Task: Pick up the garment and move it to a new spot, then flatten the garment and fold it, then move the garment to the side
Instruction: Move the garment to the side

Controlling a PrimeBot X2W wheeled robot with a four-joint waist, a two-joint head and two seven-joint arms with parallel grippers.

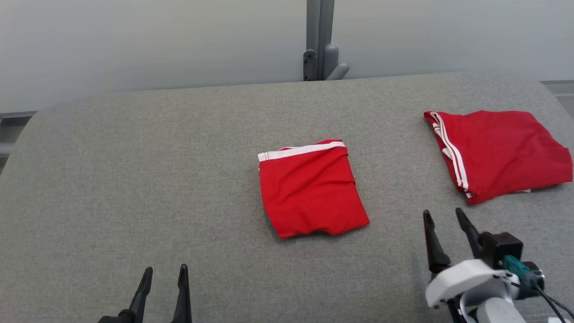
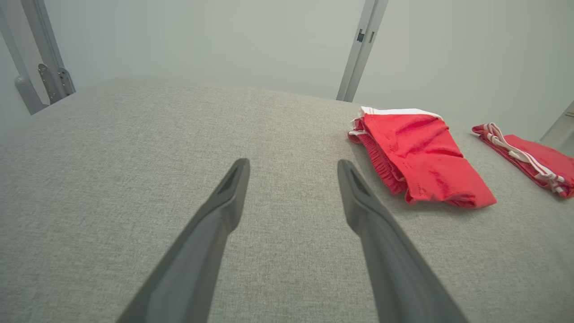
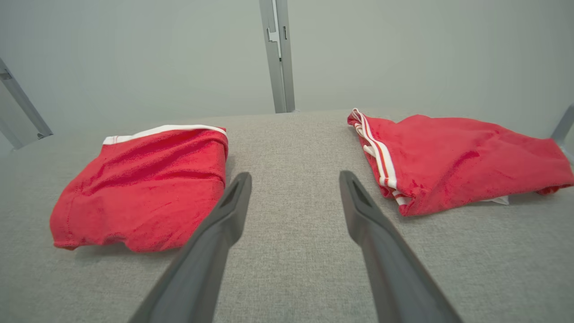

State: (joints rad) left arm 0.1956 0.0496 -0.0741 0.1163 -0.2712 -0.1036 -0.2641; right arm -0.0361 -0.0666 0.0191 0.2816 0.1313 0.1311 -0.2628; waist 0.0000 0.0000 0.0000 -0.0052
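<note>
Jaws wide and empty on left gripper [image 1: 165, 269] and right gripper [image 1: 443, 213], neither touching the folded red shorts [image 1: 311, 190] lying mid grey fabric table [image 1: 134, 179]; soft, light, probably floppy, so pinch all layers at near edge.

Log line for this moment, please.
left pincer: open, empty | right pincer: open, empty | centre garment: folded, on grey surface | second garment: folded, far right
</note>
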